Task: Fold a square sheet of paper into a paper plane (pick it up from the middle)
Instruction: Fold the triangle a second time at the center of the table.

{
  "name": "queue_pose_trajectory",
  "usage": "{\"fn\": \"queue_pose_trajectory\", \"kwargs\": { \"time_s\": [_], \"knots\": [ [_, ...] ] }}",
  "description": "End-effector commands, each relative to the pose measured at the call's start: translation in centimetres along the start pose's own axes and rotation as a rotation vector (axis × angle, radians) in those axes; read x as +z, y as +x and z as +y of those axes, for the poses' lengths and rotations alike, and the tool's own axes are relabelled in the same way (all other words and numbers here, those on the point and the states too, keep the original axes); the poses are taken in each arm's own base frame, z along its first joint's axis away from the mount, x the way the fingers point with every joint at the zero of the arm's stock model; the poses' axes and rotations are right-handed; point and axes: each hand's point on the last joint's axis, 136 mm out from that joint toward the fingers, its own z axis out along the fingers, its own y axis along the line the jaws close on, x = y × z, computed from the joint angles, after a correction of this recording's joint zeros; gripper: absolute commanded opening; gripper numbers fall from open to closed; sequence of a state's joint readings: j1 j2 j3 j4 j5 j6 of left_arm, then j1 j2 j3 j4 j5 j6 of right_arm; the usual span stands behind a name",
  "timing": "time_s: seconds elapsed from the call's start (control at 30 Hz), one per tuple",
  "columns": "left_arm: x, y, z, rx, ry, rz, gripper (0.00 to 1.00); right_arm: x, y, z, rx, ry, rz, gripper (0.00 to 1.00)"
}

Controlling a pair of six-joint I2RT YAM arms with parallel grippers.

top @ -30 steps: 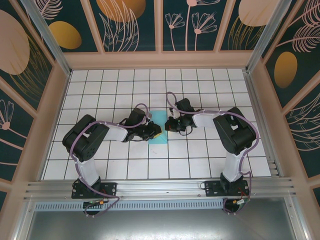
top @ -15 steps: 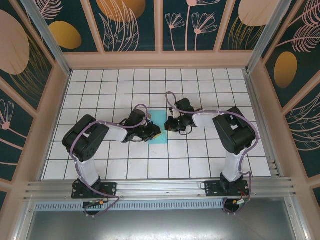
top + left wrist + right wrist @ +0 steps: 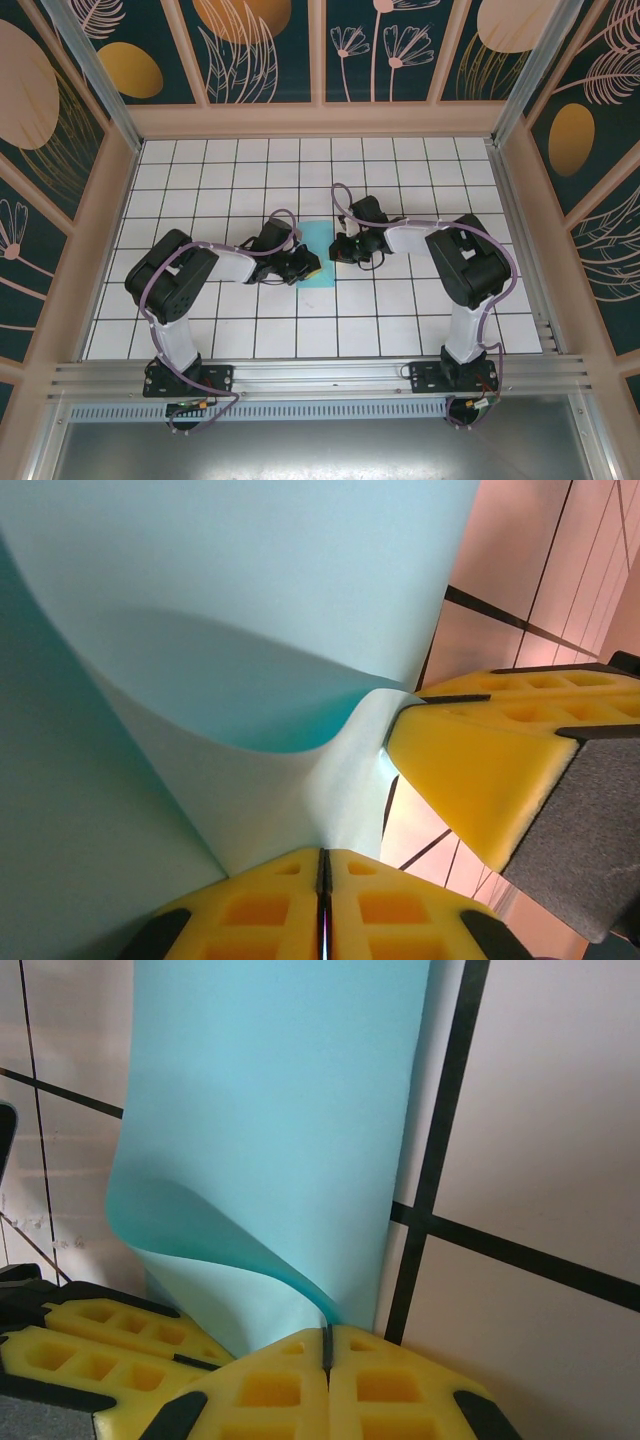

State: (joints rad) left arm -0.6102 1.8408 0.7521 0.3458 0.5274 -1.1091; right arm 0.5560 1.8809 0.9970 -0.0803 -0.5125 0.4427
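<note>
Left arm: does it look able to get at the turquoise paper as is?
Likely yes: the left gripper sits at the turquoise paper, fingers closed on its lifted edge. The right gripper pinches alongside, apparently not blocking it.

Between left tool [image 3: 308,268] and right tool [image 3: 341,250], turquoise paper [image 3: 322,238], seemingly against both.

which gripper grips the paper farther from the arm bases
The right gripper: shut on the paper's right edge, a bit farther back than the left gripper on the left edge.
</note>
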Motion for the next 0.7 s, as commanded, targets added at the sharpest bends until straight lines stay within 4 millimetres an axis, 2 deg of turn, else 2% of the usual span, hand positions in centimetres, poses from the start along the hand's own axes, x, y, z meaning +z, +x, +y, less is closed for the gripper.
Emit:
{"fn": "queue_pose_trajectory", "kwargs": {
  "time_s": [0.0, 0.13, 0.23, 0.4, 0.5, 0.67],
  "knots": [
    [0.1, 0.7, 3.8, -0.052, -0.145, 0.005, 0.12, 0.0, -0.6, -0.3, -0.012, 0.028, -0.008, 0.03],
    [0.0, 0.8, 4.6, -0.068, -0.178, 0.000, 0.11, -0.9, -1.3, 0.6, -0.019, 0.021, -0.028, 0.08],
    [0.0, 0.9, 5.1, -0.080, -0.199, -0.002, 0.10, -2.7, -2.9, 0.5, 0.006, 0.022, -0.082, 0.14],
    [-0.1, 0.8, 5.5, -0.099, -0.213, -0.014, 0.08, -4.7, -3.2, 1.2, 0.017, 0.027, -0.141, 0.24],
    [-0.1, 0.8, 5.7, -0.107, -0.220, -0.018, 0.08, -5.3, -2.4, 1.5, 0.029, 0.014, -0.146, 0.22],
    [-0.1, 0.7, 5.9, -0.119, -0.222, -0.031, 0.07, -5.5, -0.4, 2.0, 0.047, -0.006, -0.117, 0.10]
  ]
}}
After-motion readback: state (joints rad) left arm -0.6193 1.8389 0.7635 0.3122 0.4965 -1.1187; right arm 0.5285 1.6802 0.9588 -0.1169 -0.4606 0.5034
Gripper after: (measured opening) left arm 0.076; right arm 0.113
